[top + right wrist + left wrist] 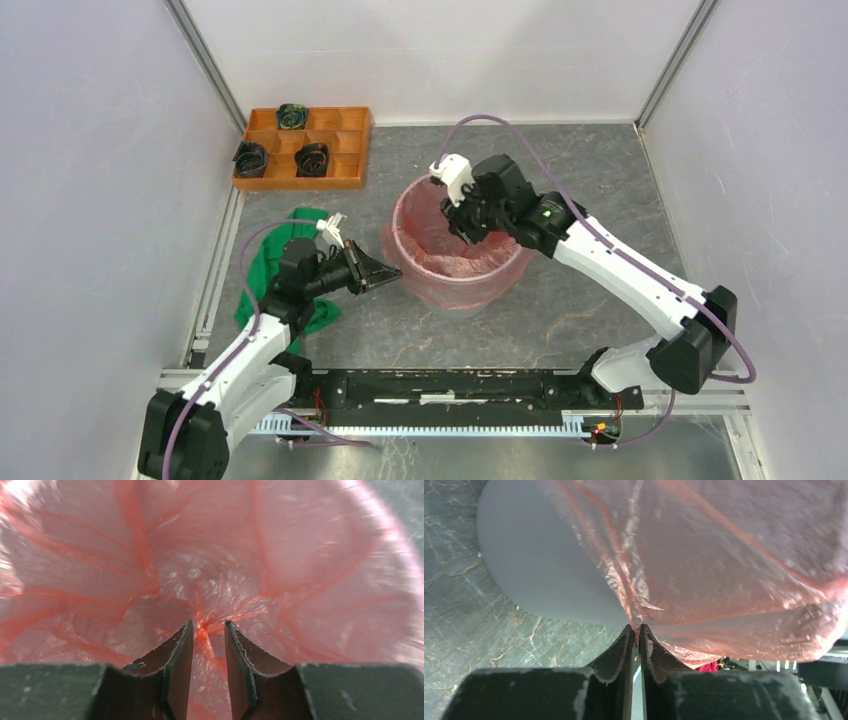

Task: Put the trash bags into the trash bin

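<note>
Although the trash bag (455, 262) already sits inside the trash bin (539, 565) with its mouth spread over the rim, we judge the task near its end rather than finished. The film lines the inside and hangs down the outer wall, but on the side facing the table's left edge a stretch of grey wall shows bare below it, so seating and smoothing are what remain. The bin stands around the middle of the table (600, 180), a little nearer the near edge.

Our left tool (639, 632) is outside the bin on that left side. Its jaws are closed almost tip to tip on a fold of the bag's skirt, just beside the bare wall.

Our right tool (207, 630) reaches down into the bin from the right. Its jaws stand a little apart, with a gathered pleat of film running between them at the bag's bottom. Whether they grip that pleat we cannot tell.
</note>
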Action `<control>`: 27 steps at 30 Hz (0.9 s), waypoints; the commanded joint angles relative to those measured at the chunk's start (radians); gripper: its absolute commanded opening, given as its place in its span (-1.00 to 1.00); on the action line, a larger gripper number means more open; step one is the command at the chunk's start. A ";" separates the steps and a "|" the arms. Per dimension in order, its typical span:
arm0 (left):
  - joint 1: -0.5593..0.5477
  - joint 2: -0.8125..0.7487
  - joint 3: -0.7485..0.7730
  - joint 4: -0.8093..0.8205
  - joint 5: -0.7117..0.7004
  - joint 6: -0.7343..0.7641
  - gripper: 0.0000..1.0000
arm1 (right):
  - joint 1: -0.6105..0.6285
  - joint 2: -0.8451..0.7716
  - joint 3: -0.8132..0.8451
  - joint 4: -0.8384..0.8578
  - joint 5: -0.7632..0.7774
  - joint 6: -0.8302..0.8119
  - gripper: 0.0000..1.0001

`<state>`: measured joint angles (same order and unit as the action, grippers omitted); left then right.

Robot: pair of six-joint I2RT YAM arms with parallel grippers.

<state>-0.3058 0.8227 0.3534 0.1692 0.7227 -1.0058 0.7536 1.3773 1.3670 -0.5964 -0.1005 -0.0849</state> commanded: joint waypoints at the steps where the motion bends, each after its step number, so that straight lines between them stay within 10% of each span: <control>1: -0.007 0.080 -0.017 0.051 -0.070 0.006 -0.82 | 0.062 0.057 0.026 -0.083 0.093 -0.016 -0.30; 27: -0.007 0.218 0.085 -0.076 -0.173 0.179 -0.96 | 0.135 0.277 -0.148 0.136 0.191 0.120 0.29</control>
<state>-0.3099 1.0554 0.4049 0.0986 0.5701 -0.8837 0.8825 1.6917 1.2518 -0.5007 0.0727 0.0086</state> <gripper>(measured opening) 0.028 0.607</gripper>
